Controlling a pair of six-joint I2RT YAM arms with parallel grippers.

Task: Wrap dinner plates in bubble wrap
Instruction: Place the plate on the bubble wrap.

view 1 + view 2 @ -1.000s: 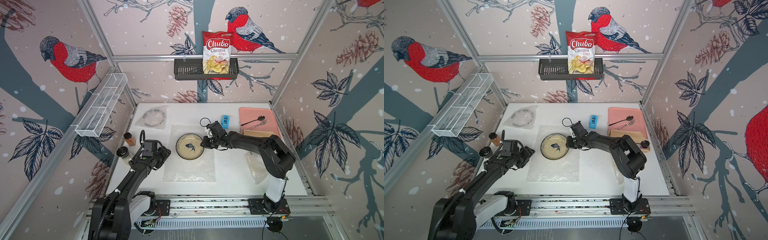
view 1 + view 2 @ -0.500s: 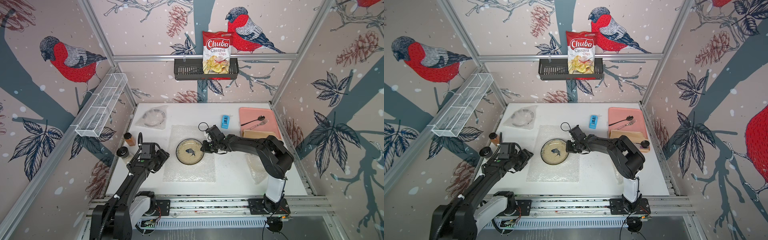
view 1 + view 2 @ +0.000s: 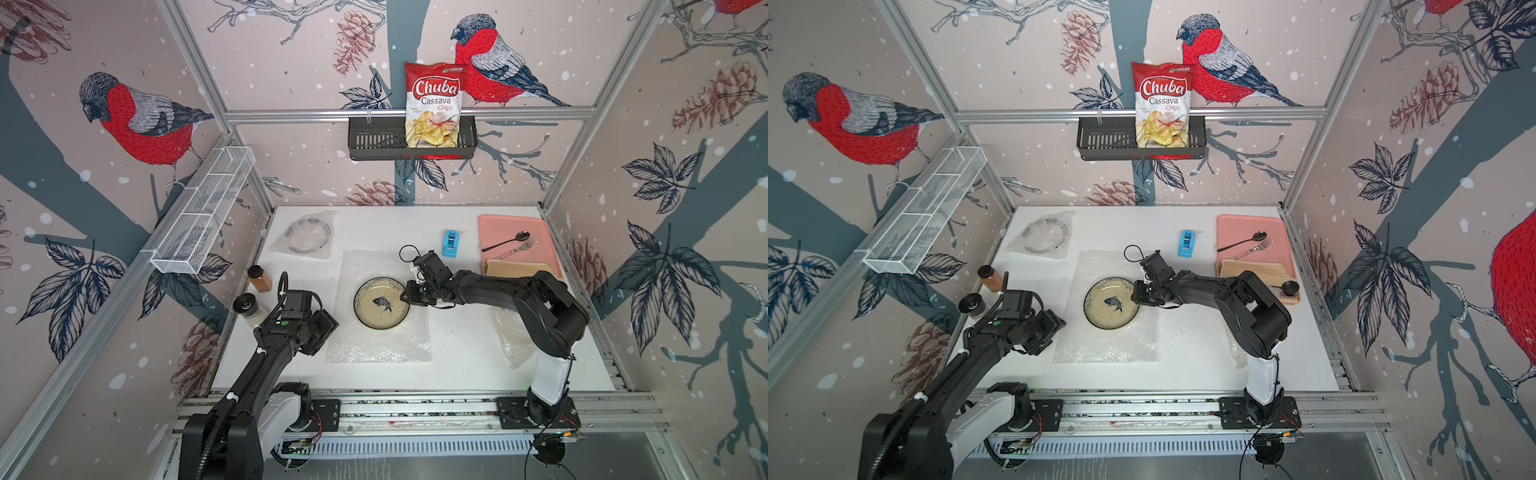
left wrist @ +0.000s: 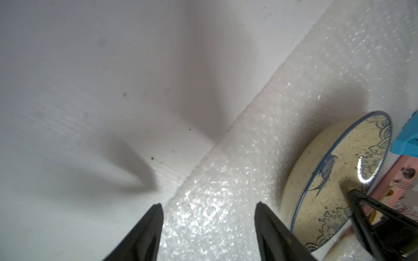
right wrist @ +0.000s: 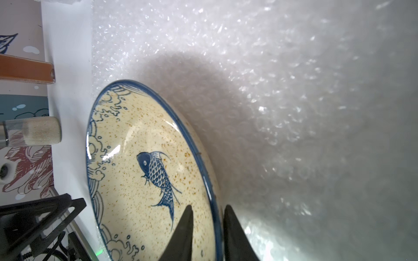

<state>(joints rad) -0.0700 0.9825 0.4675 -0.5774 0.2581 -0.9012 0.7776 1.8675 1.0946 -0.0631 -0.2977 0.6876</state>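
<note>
Since the plate [image 3: 381,304] lay flat mid-sheet on the bubble wrap [image 3: 374,345], placing looked done: right gripper [image 5: 208,209] straddled its rim, jaws slightly apart, not pinching. Left gripper [image 4: 208,204] hung spread, empty, over the sheet's edge; next, fold that edge over.

Dinner plate [image 3: 381,302] lies on bubble wrap [image 3: 374,345] — tray [image 3: 498,224] behind, rightward.

so the tan fish plate [image 3: 381,303], dark rim with a little dark fish in the middle, sits face up about mid-sheet on the clear bubble wrap [image 3: 374,347] spread flat on the desk [image 3: 457,365], and a second dark-rimmed plate [image 3: 309,236] lies bundled in another clear sheet [image 3: 280,247] at the far left corner.
</note>
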